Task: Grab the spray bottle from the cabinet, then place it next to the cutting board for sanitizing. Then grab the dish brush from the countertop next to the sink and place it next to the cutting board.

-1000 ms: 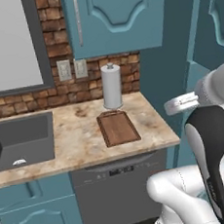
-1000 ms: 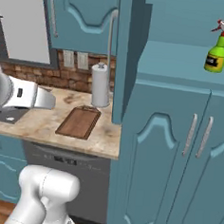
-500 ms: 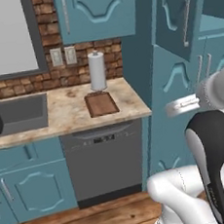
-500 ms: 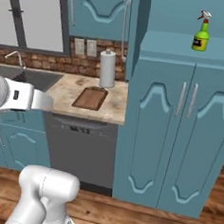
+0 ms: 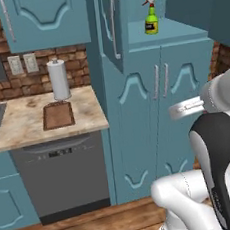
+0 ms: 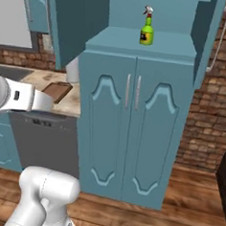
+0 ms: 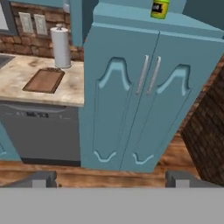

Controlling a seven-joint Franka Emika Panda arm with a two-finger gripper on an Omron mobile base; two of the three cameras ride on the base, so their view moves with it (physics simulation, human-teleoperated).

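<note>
- Spray bottle (image 5: pixel 150 18) stands upright on the open shelf of the tall cabinet (image 6: pixel 134 116); nobody has grabbed it.
- Gripper (image 7: pixel 111 178) fingers are spread apart and hold nothing.
- Cutting board (image 5: pixel 57 115) lies on the countertop (image 5: pixel 22 124) beside the paper towels (image 5: pixel 59 79).
- Both jobs are left to do.

We see the beige marbled stone counter (image 5: pixel 22 124) with rusty-brown blotches running left of the tall teal cabinet (image 5: pixel 158 127). On it lies the dark brown rectangular wooden cutting board (image 5: pixel 57 115), flat, and just behind the board stands a white paper-towel roll (image 5: pixel 59 80), upright near the brick wall. Inside the cabinet, a plain teal shelf (image 6: pixel 139 46) carries the small green spray bottle (image 6: pixel 147 27) with its yellow label, upright, apparently toward the front. Below everything runs a brown wooden plank floor (image 7: pixel 131 175).
</note>
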